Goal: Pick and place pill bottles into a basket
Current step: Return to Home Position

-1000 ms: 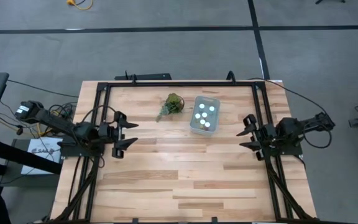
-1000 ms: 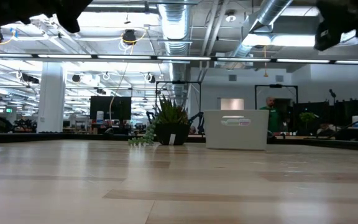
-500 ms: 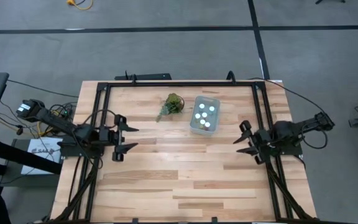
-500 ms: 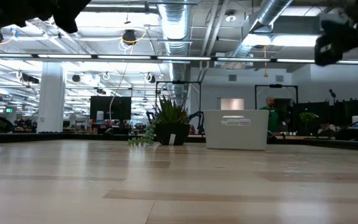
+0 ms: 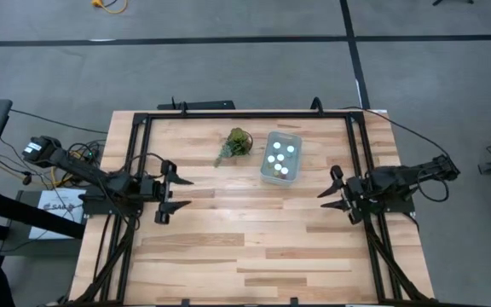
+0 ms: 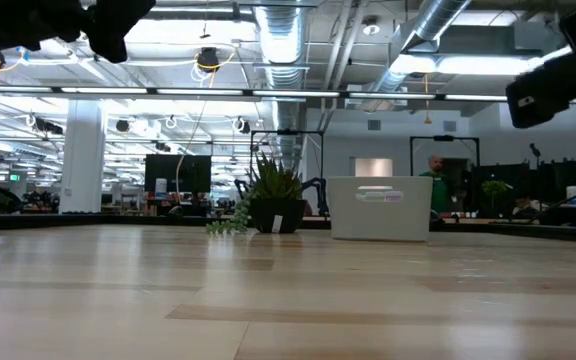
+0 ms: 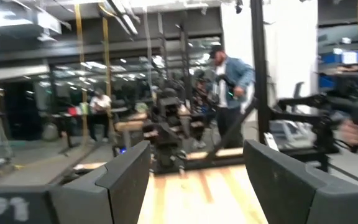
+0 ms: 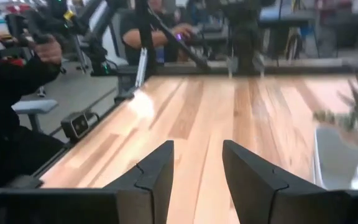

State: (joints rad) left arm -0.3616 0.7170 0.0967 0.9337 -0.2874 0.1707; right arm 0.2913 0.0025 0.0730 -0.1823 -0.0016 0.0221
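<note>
The pale blue-grey basket stands on the table's far middle, with several white pill bottles inside it; in the low view it shows as a pale box. My left gripper is open and empty over the table's left side. My right gripper is open and empty over the right side, right of and nearer than the basket. A corner of the basket shows in the right wrist view.
A green leafy potted plant stands just left of the basket. A black frame rail runs round the table's edges. Bare wood lies between the two grippers. People show in the room beyond the table.
My left gripper has gone slightly nearer. My right gripper has gone a little toward the table's left edge and turned slightly. Both stay open and empty. The basket and bottles have not moved.
</note>
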